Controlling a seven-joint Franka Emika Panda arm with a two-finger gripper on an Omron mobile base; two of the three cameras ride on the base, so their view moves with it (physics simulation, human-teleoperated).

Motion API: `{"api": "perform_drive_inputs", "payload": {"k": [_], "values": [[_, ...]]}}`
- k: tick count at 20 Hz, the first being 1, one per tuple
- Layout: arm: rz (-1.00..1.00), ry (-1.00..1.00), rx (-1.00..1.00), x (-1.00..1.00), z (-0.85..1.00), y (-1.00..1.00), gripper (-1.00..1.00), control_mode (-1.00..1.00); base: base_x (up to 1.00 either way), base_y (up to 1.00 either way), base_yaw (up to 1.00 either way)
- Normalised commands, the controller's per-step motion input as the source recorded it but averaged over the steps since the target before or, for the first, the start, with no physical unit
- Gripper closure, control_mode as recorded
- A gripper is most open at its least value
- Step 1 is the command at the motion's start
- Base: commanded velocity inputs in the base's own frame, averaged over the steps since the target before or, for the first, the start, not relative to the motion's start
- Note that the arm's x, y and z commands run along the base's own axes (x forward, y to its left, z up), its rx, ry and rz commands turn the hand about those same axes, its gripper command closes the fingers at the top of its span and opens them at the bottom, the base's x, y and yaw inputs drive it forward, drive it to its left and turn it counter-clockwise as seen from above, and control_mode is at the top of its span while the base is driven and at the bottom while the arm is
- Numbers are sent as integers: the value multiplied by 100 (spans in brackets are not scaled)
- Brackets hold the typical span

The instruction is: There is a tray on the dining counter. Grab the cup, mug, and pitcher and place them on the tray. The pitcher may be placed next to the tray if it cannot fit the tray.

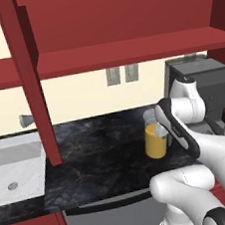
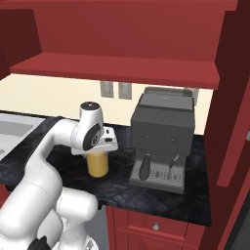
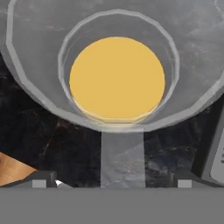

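Pincer (image 3: 112,183) spread fully wide, holding nothing, poised right above the tall clear pitcher w/ orange liquid (image 1: 155,138). Pitcher stands upright on the black marbled counter (image 1: 100,156), directly below the pincer, its clear handle running between the fingertips (image 3: 39,183). Grey coffee machine (image 2: 163,139) just beside.

Glossy white rounded robot arm (image 1: 215,156) with bulbous segments, black bands at its joints and a dark circular cap on one joint
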Motion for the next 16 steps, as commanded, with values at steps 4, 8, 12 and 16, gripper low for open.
{"api": "perform_drive_inputs", "payload": {"k": [4,8,12,16], "values": [[0,0,0,11,0,0,-100,-100,0,0,0],[0,0,0,20,0,0,-100,-100,0,0,0],[0,0,0,21,0,0,-100,-100,0,0,0],[0,0,0,7,-11,0,-100,-100,0,0,0]]}}
